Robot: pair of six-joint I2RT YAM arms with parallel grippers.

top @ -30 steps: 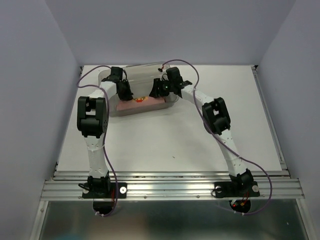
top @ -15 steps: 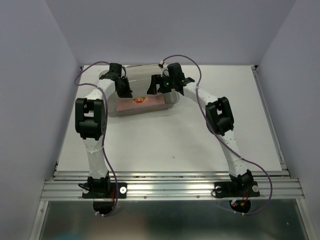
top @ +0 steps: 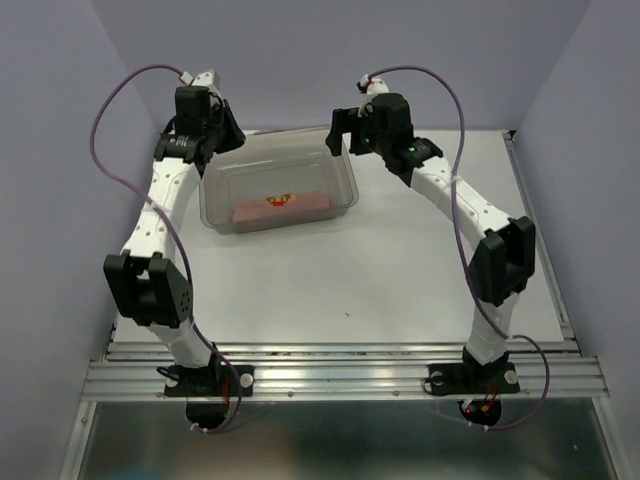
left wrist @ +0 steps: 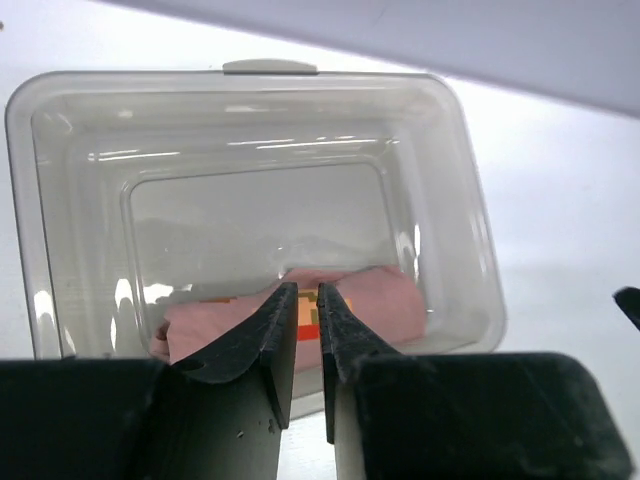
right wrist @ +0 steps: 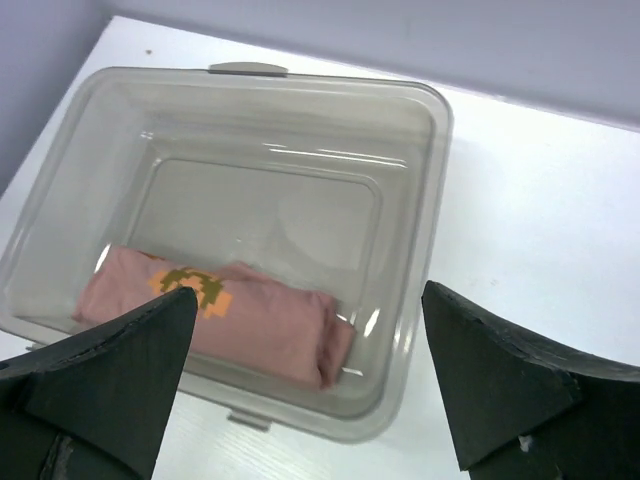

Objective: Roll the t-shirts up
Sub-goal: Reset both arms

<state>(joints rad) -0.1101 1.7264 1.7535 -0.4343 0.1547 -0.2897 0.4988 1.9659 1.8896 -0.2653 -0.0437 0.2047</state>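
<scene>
T-shirt point(right wrist: 215, 320): rolled, lying in the bin point(right wrist: 425, 180) along the wall nearest both grippers, below and ahead of them. Change: both arms have lifted clear of the bin. Right gripper point(right wrist: 308, 298) spread wide, empty; left gripper point(left wrist: 305, 295) narrowly apart, empty. Roll looks finished and deposited.

Overhead view; both wrist views over bin point(right wrist: 330, 82)
</scene>
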